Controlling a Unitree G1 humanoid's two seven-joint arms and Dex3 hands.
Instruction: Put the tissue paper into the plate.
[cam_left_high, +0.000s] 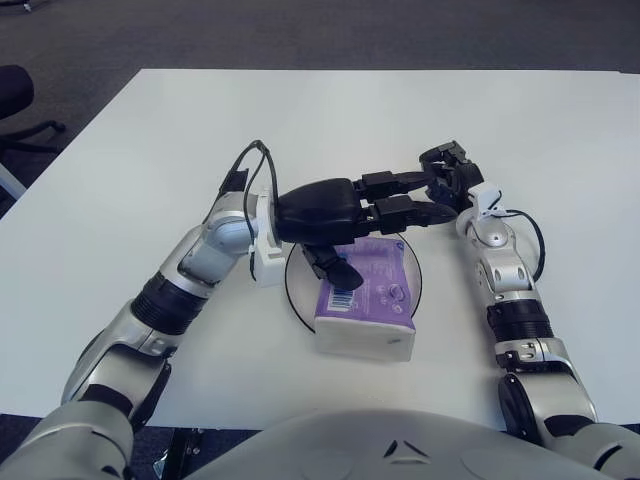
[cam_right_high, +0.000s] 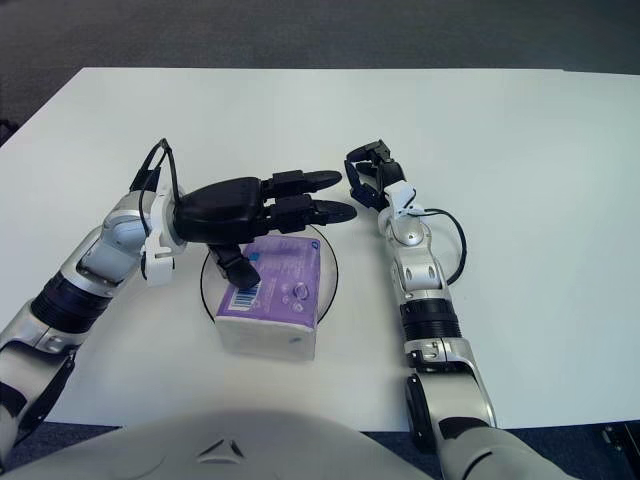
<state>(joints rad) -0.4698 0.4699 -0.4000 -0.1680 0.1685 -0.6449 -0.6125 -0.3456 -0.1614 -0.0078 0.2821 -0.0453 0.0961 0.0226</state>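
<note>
A purple and white tissue pack (cam_left_high: 375, 292) lies on a round dark-rimmed plate (cam_left_high: 289, 287) near the table's front edge, with its near end overhanging the plate's front rim. My left hand (cam_left_high: 392, 233) hovers just over the pack's far end. Its fingers (cam_left_high: 400, 182) stretch out to the right past the pack, and its thumb (cam_left_high: 340, 270) points down onto the pack's top. The hand is open and does not clasp the pack. My right hand (cam_left_high: 448, 172) shows just right of the plate, beside the left fingertips, relaxed and holding nothing.
The white table (cam_left_high: 330, 120) stretches far back and to both sides. A black office chair (cam_left_high: 15, 105) stands off the table's left edge. Dark carpet lies beyond the far edge.
</note>
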